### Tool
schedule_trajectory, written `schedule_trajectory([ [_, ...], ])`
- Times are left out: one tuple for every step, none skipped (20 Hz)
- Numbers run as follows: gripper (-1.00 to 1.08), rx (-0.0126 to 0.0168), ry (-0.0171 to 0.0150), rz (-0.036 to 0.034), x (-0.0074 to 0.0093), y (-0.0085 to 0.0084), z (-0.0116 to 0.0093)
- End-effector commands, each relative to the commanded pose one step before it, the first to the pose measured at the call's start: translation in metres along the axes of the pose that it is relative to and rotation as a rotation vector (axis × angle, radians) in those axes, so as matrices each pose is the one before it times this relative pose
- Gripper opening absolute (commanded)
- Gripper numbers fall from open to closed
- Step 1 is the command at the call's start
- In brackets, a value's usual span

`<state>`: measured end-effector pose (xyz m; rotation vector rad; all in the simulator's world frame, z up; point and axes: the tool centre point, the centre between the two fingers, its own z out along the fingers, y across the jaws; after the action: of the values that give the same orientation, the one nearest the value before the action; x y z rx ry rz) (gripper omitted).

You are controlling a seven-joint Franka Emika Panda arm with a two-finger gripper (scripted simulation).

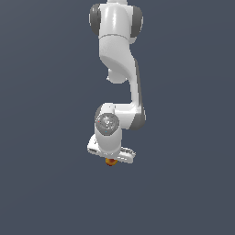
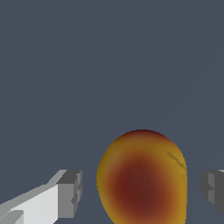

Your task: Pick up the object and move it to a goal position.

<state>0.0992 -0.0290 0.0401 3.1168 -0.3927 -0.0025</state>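
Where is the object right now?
In the exterior view, the object sits low, near centre, just under the white claw; the wrist view shows it between the open fingers, untouched.

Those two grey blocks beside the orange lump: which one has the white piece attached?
The grey fingertip with the white arm behind it. The other fingertip, across the object, shows only grey at the picture's edge.

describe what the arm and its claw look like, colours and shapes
The arm is glossy white with rounded, bulbous links and dark grey bands at the joints. A round grey disc sits on the wrist housing. The claw hangs from a flat white hand block; in the wrist view its fingers are white and boxy, ending in ribbed grey pads. No cables or markings show.
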Motion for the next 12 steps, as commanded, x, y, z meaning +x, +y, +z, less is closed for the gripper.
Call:
schedule_trajectory([
  [1.00,0.00034,0.00151,0.00015,0.00061,-0.00020,0.00671],
  [1.00,0.00000,0.00000,0.00000,0.00030,-0.00008,0.00074],
  [1.00,0.00000,0.00000,0.00000,0.00042,-0.00008,-0.00020],
  [1.00,0.00000,0.00000,0.00000,0.00040,-0.00006,-0.00077],
  [1.00,0.00000,0.00000,0.00000,0.00013,-0.00002,-0.00032],
  [-1.00,0.00000,0.00000,0.00000,0.00000,0.00000,0.00000],
  [-1.00,0.00000,0.00000,0.00000,0.00000,0.00000,0.00000],
  [-1.00,0.00000,0.00000,0.00000,0.00000,0.00000,0.00000],
  [-1.00,0.00000,0.00000,0.00000,0.00000,0.00000,0.00000],
  [-1.00,0.00000,0.00000,0.00000,0.00000,0.00000,0.00000],
  [-1.00,0.00000,0.00000,0.00000,0.00000,0.00000,0.00000],
  [-1.00,0.00000,0.00000,0.00000,0.00000,0.00000,0.00000],
])
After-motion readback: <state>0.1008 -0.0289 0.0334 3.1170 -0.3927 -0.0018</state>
